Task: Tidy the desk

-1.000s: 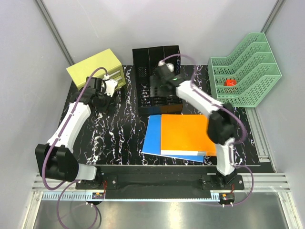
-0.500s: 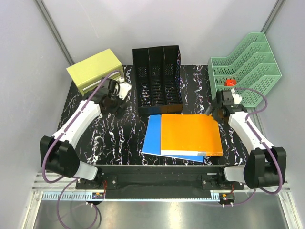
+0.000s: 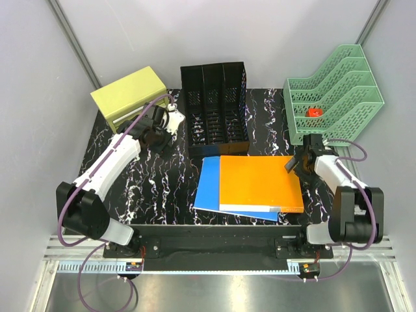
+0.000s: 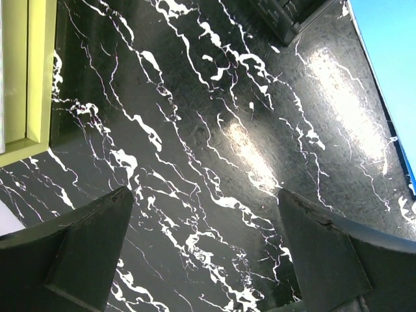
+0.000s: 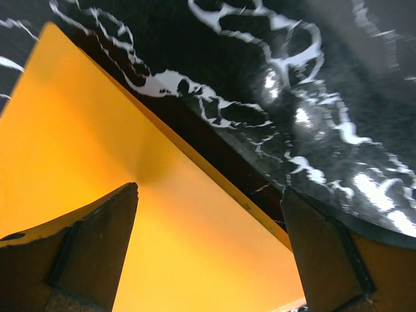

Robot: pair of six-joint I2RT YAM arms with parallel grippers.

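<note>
The desk (image 3: 156, 188) is a black top with white marble veins. An orange folder (image 3: 260, 182) lies on a blue folder (image 3: 207, 185) at the front middle. My left gripper (image 3: 156, 138) hovers open above bare desk (image 4: 214, 130), between the yellow-green drawer box (image 3: 130, 94) and the black mesh file holder (image 3: 214, 104); nothing is between its fingers (image 4: 84, 247). My right gripper (image 3: 294, 165) stands open low over the orange folder's right edge (image 5: 97, 169), one finger above the folder and the other above the desk (image 5: 305, 78). It holds nothing.
A green tiered tray (image 3: 338, 91) stands at the back right with a small red object (image 3: 314, 112) in it. In the left wrist view the drawer box (image 4: 26, 71) is at the left edge and the blue folder (image 4: 390, 58) at the upper right.
My right arm has swung from the file holder across to the orange folder's right edge and dropped low. My left gripper has shifted slightly right, toward the file holder.
</note>
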